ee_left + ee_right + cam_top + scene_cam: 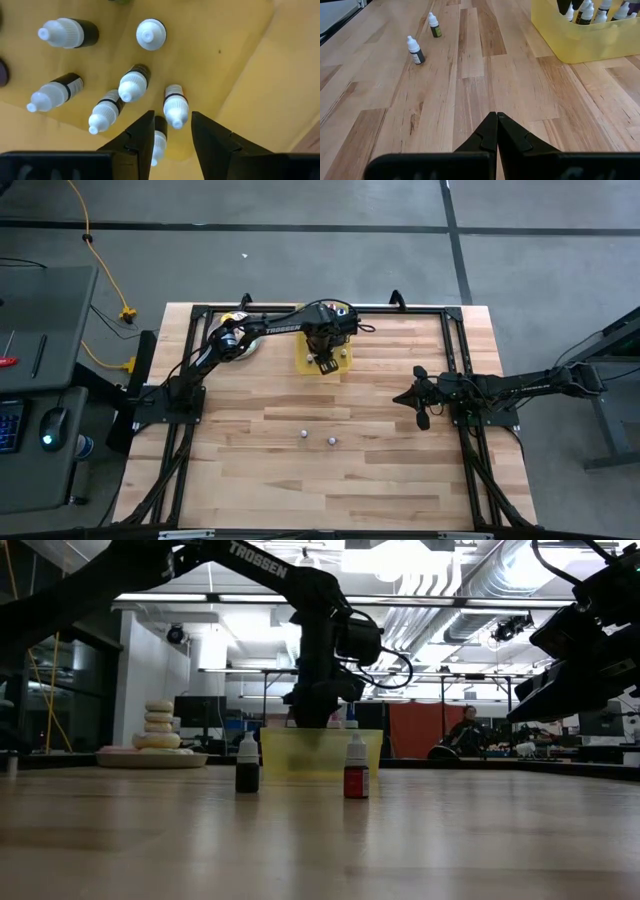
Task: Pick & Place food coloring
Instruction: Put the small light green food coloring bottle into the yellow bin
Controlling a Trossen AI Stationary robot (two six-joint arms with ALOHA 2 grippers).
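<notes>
A yellow tray (322, 360) stands at the far middle of the table, and several food coloring bottles (134, 84) with white caps stand upright inside it. My left gripper (172, 127) points straight down into the tray, open, its fingers on either side of one upright bottle (175, 105) without touching it. Two more bottles, one dark (247, 765) and one red (356, 770), stand on the wood nearer the front (304, 435) (332, 441). My right gripper (496, 117) waits shut above the table's right side (420, 398).
A plate with stacked donuts (158, 726) sits left of the tray near the far edge. Black frame rails (180, 410) run along the table's left, right and far sides. Bare wood (330, 490) lies in front of the two loose bottles.
</notes>
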